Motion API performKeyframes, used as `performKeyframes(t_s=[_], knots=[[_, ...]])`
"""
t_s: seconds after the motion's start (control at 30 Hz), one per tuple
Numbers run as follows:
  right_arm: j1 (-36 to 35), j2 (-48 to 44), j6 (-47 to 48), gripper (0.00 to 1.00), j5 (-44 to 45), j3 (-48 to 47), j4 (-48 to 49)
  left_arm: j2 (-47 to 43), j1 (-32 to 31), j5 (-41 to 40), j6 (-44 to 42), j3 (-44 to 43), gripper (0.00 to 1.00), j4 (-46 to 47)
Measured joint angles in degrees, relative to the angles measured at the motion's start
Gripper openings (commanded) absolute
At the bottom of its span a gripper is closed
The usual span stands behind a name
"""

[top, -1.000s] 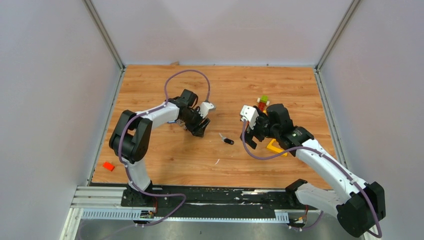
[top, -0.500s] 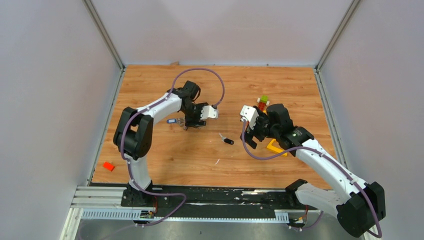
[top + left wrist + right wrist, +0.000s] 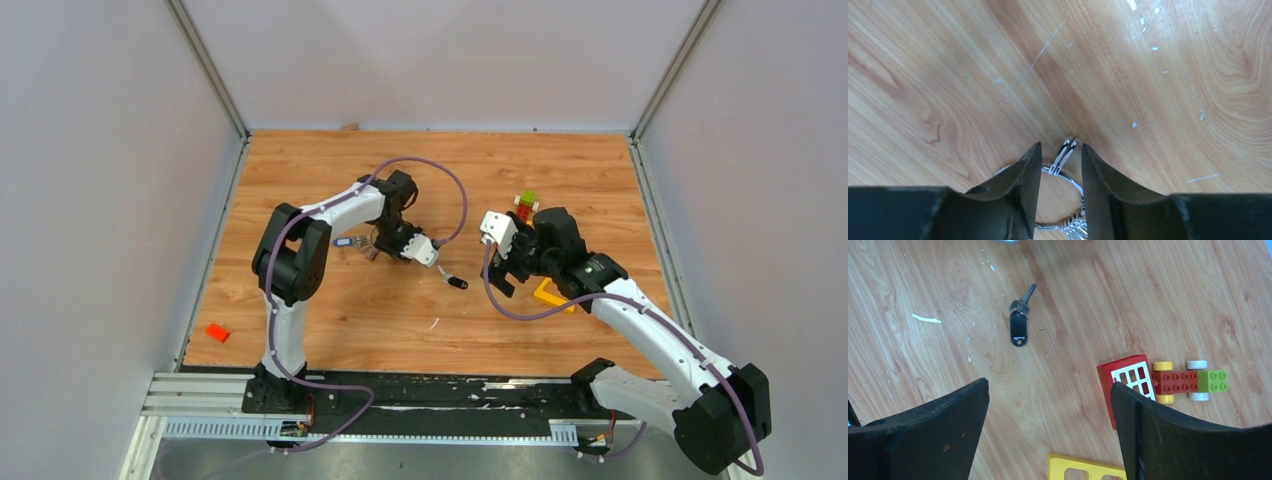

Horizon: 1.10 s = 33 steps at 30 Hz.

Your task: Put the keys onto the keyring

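The left pincer (image 3: pixel 1060 150) stands half parted astride the keyring (image 3: pixel 1064 176). Its fingers (image 3: pixel 1023 190) hide the ring's sides, so I cannot tell whether they touch the wire. The black-headed key (image 3: pixel 1019 324) lies loose on the table (image 3: pixel 923 290), well apart from the ring. The right pincer (image 3: pixel 1049 390) hangs near the key, fully released. A yellow frame (image 3: pixel 1083 467) near the key is cut off. The ring's blue tag (image 3: pixel 343 241) is too small to read.
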<state>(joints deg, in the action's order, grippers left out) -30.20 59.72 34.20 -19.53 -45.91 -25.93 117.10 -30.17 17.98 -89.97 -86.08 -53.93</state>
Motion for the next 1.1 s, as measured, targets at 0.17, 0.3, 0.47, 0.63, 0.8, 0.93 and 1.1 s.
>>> performKeyframes(t_s=[0.17,0.3,0.47,0.63,0.8,0.93,1.1], knots=[[0.0,0.0,0.04,0.91,-0.02,0.0,-0.11,0.09,-1.29,-0.48,-0.87,0.07,0.27,-0.46],[0.0,0.0,0.04,0.91,-0.02,0.0,-0.26,-1.01,-1.64,-1.84,-0.83,1.84,0.31,-0.42],[0.0,0.0,0.04,0.91,-0.04,0.0,-0.44,-6.62,-1.68,-3.41,-0.79,10.03,0.38,-1.95],[0.0,0.04,0.07,0.91,-0.07,0.0,-0.59,-11.78,-1.07,-4.98,1.29,16.85,0.49,-2.4],[0.0,0.15,0.13,0.91,-0.09,0.0,-1.25,-15.67,4.52,0.02,6.01,17.38,0.63,-1.68],[0.0,0.33,0.28,0.91,-0.11,0.0,-1.27,-18.69,10.21,2.69,13.77,16.85,0.64,1.79],[0.0,0.9,0.44,0.91,-0.11,0.0,-1.29,-17.05,11.19,0.96,25.27,13.9,0.57,6.01]])
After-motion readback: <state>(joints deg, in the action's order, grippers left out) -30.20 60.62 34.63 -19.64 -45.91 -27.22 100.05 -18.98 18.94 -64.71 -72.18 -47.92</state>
